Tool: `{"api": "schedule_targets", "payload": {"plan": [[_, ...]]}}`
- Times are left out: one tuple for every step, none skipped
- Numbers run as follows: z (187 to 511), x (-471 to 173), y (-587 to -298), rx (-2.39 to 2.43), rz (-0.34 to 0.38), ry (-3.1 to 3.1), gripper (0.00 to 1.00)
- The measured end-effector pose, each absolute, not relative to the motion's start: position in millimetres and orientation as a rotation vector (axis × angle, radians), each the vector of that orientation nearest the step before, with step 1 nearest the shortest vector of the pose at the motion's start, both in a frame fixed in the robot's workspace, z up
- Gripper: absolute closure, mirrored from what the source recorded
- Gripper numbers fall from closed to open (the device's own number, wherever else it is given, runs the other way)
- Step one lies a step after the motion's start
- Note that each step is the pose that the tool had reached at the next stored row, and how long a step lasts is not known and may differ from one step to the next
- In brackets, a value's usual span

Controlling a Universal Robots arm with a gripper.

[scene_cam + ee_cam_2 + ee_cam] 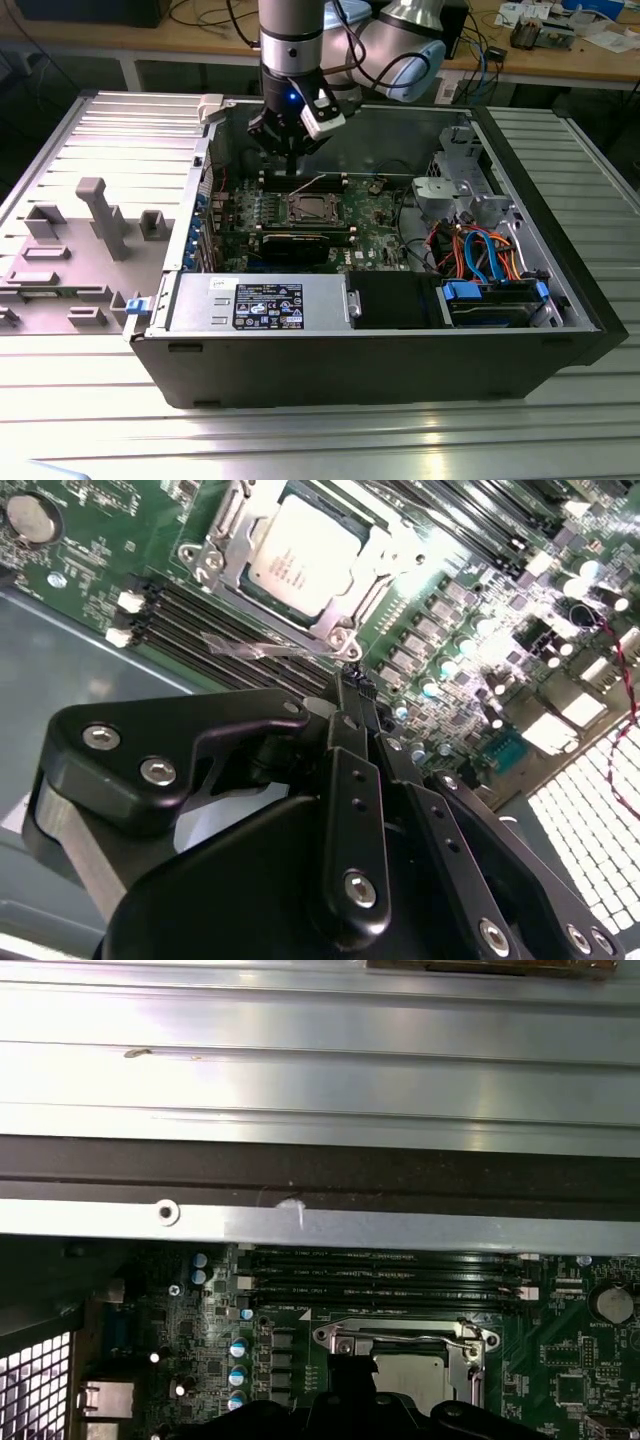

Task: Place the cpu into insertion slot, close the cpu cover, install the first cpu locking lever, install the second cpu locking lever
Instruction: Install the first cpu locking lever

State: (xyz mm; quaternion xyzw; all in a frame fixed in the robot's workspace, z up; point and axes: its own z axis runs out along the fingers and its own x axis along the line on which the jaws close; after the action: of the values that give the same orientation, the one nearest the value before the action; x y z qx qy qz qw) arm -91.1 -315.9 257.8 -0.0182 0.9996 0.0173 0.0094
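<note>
The cpu lies flat in the insertion slot of the green motherboard, silvery top up. The cpu cover, a dull-metal frame, lies down around it, and the chip shows through its window. A thin metal lever slants up from the socket's far edge. My black gripper hangs above the board just behind the socket, beside the memory slots. Its fingers are pressed together with nothing between them. In the first wrist view the socket frame sits just past the gripper.
The open case holds a power supply at the front, a drive bay with blue clips and orange and blue cables at the exterior view's right. The case's metal back wall stands close behind the gripper. Grey fixtures stand on the table at the left.
</note>
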Motion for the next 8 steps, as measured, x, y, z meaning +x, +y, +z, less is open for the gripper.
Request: {"api": "schedule_targets", "payload": {"plan": [[257.8, -91.0, -315.9, -0.056, 0.054, 3.122, 0.89], [257.8, -91.0, -315.8, -0.054, 0.054, 3.122, 0.89], [257.8, -91.0, -315.8, -0.054, 0.054, 3.122, 0.89], [257.8, -90.9, -315.8, -0.054, 0.054, 3.122, 0.89], [257.8, -90.9, -315.8, -0.054, 0.054, 3.122, 0.89], [257.8, -90.9, -315.8, -0.054, 0.054, 3.122, 0.89], [257.8, -90.9, -315.8, -0.054, 0.054, 3.122, 0.89], [257.8, -90.9, -315.8, -0.054, 0.054, 3.122, 0.89]]}}
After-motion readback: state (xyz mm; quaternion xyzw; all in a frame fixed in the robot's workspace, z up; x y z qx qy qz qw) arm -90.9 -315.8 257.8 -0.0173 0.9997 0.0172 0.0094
